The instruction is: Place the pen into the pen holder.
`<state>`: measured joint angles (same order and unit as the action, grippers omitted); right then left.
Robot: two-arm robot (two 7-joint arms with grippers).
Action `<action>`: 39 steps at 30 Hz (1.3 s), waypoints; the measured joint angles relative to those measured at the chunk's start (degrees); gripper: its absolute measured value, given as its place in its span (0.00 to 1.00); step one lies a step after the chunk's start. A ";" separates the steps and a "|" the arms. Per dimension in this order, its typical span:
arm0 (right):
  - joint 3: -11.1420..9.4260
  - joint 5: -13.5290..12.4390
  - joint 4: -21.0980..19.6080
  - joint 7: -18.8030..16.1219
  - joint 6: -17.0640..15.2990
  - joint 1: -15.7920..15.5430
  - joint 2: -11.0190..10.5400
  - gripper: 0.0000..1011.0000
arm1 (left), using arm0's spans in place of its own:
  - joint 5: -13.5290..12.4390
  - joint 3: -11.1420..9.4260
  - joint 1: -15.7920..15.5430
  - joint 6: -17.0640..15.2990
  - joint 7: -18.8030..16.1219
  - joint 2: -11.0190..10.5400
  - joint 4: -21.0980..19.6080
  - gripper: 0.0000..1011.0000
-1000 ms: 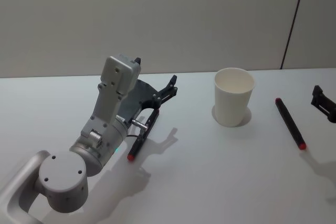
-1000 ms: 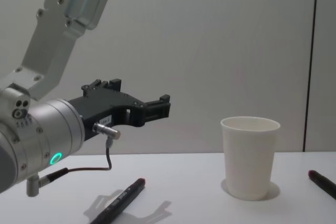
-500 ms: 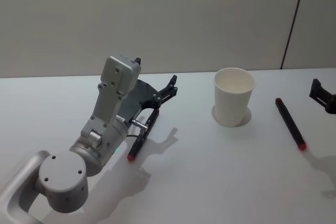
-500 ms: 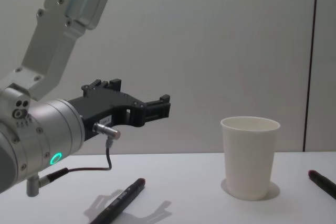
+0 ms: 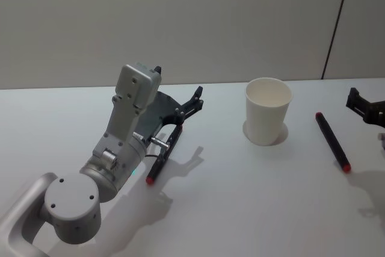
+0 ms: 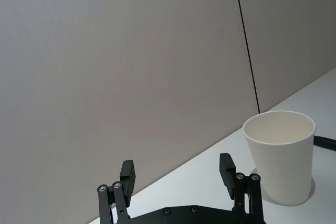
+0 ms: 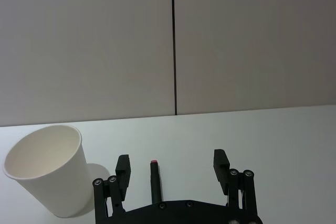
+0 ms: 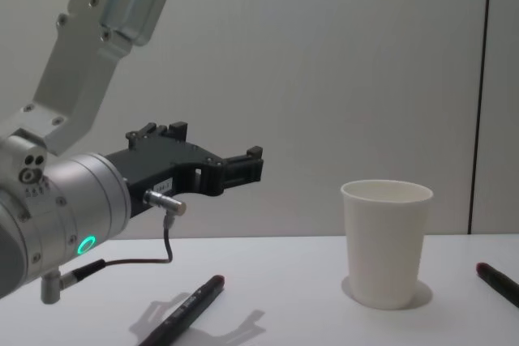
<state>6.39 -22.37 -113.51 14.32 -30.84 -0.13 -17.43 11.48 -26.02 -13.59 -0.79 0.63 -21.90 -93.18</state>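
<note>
Right wrist view is showing the right gripper (image 7: 171, 160) gaping empty, the pen (image 7: 155, 179) lying lengthwise straight ahead; the left gripper (image 6: 177, 166) is idling open, well to its left.

Bare bench (image 5: 240, 209) lies open around the pen holder (image 5: 268, 118), whose mouth is unobstructed from above. It stands between my left pincer (image 5: 189, 108) and my right pincer (image 5: 361, 105), the sole upright obstacle. The right pen (image 5: 332, 141) lies apart from the holder, bench free on both flanks; the left pen (image 5: 163, 156) lies beneath my raised left pincer.
</note>
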 joint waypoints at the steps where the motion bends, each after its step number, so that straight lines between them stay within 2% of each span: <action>1: 0.01 -0.06 0.21 0.10 -0.21 0.26 0.27 0.99 | 0.00 0.00 0.00 0.00 0.00 0.00 0.00 0.99; 14: -0.16 -0.98 3.30 2.25 -3.71 3.07 3.36 0.99 | 0.00 0.00 0.00 0.00 0.00 0.00 0.00 0.99; 29: 0.51 2.42 7.61 1.39 -8.32 5.99 5.05 0.99 | 0.00 0.00 0.00 0.00 0.00 0.00 0.00 0.99; 39: 0.61 3.14 9.74 0.47 -11.34 7.02 5.93 0.99 | 0.00 0.00 0.00 0.00 0.00 0.00 0.00 0.99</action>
<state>6.99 -19.23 -103.77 14.78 -42.17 6.89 -11.51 11.48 -26.02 -13.59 -0.80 0.63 -21.90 -93.18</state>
